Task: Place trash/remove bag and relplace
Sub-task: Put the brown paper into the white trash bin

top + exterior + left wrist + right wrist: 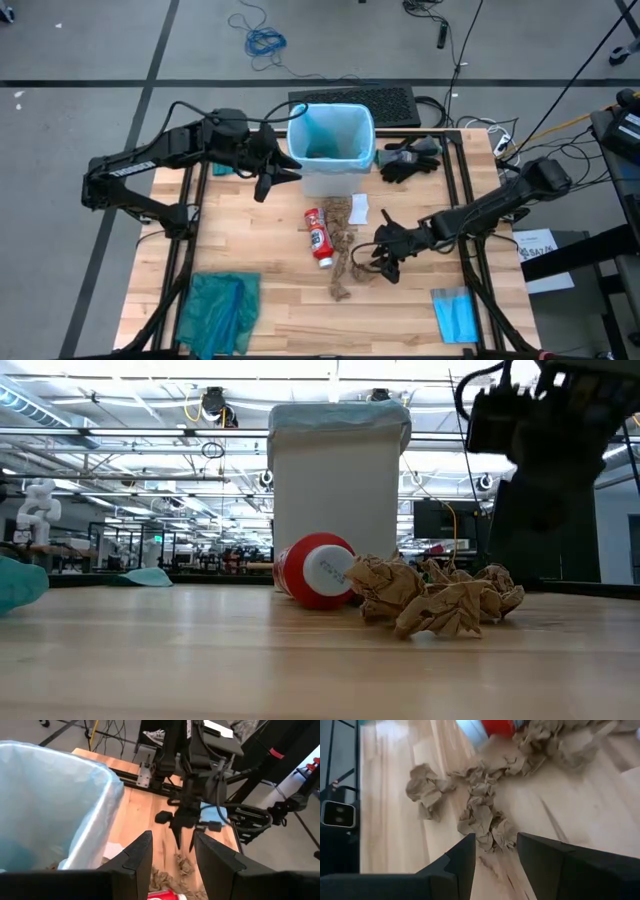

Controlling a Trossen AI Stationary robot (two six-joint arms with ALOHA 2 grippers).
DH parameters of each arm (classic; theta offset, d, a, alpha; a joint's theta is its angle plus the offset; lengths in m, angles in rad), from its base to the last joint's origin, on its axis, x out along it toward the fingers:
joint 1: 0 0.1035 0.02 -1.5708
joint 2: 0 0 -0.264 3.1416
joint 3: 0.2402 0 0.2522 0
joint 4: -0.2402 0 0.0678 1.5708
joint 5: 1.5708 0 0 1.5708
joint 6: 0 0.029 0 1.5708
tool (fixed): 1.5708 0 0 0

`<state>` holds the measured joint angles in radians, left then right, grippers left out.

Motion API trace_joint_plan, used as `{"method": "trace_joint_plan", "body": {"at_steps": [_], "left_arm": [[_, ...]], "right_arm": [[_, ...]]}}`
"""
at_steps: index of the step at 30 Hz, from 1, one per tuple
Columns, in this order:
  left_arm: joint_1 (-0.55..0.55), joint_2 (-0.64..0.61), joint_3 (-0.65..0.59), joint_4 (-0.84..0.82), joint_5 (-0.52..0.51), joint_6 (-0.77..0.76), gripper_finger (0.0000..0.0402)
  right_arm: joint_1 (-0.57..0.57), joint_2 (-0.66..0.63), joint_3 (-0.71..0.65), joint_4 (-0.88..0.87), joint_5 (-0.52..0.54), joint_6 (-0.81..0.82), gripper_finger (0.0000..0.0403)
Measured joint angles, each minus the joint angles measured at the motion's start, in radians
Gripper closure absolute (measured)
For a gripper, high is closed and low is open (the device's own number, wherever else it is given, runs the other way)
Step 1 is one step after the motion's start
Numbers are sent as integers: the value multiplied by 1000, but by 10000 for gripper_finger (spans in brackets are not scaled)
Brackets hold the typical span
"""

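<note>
The bin (335, 150) stands at the table's (270, 270) far edge, the bag (352, 112) lining it. Before it lie the bottle (318, 236) and, to its right, the paper scraps (342, 250). Gloves (408, 160) lie right of the bin.

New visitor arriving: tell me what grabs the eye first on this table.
The white bin with its light-blue bag stands at the table's far middle. In front of it lie crumpled brown paper and a red-and-white bottle. The right gripper, open, hovers beside the paper; the left gripper, open, waits beside the bin.
</note>
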<state>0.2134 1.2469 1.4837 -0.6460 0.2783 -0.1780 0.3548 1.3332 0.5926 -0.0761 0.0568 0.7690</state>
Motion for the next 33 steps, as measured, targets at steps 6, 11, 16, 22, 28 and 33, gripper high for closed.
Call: {"method": "trace_joint_plan", "body": {"at_steps": [6,11,16,22,28,33], "left_arm": [[-6,4,0,0,-18,0,261],[-6,3,0,0,-24,0,261],[-6,3,0,-20,-26,1,261],[-6,3,-1,-51,-26,1,261],[-6,3,-1,-54,-26,1,261],[-6,3,-1,-52,-40,3,261]], "right_arm": [[1,144,-2,129,-11,-21,266],[1,238,-2,183,-56,45,272],[1,251,-2,209,-58,129,362],[1,144,28,231,-45,133,399],[-11,-60,146,79,104,18,401],[-81,-185,338,-173,234,-183,402]]}}
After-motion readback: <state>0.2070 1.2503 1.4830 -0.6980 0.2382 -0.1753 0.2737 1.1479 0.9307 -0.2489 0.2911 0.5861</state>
